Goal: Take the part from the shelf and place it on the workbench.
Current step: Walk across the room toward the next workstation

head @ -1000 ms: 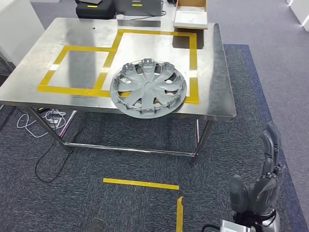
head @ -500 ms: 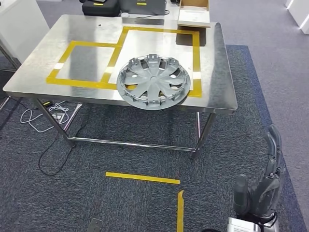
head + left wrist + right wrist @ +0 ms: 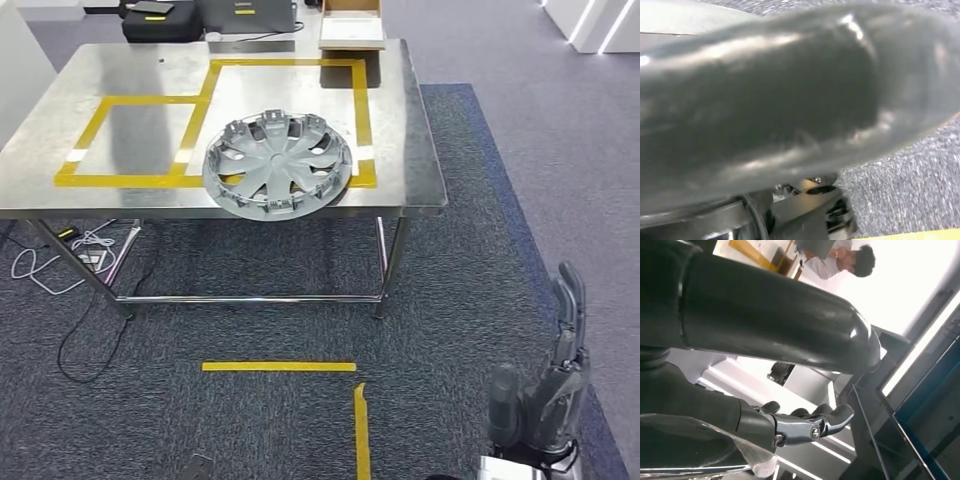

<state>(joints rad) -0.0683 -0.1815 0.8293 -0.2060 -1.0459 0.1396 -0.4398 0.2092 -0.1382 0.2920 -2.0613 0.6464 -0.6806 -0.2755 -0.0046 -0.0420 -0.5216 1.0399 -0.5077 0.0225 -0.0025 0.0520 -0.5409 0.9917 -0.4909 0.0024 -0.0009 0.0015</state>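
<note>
Already the hubcap (image 3: 278, 164) lay flat on the steel workbench (image 3: 407, 150), overlapping yellow tape; right hand (image 3: 545, 395) hung low, empty, fingers apart; left hand's state unreadable.

1 grey wheel cover (image 3: 277, 164) is lying on 1 steel workbench (image 3: 411, 150). 2 yellow tape rectangles (image 3: 128, 140) are showing on its top, and 2 yellow tape strips (image 3: 278, 366) are lying on the carpet. 1 cardboard box (image 3: 351, 24) is sitting at the far edge. 1 robot hand (image 3: 545, 395) is hanging low, fingers apart.
</note>
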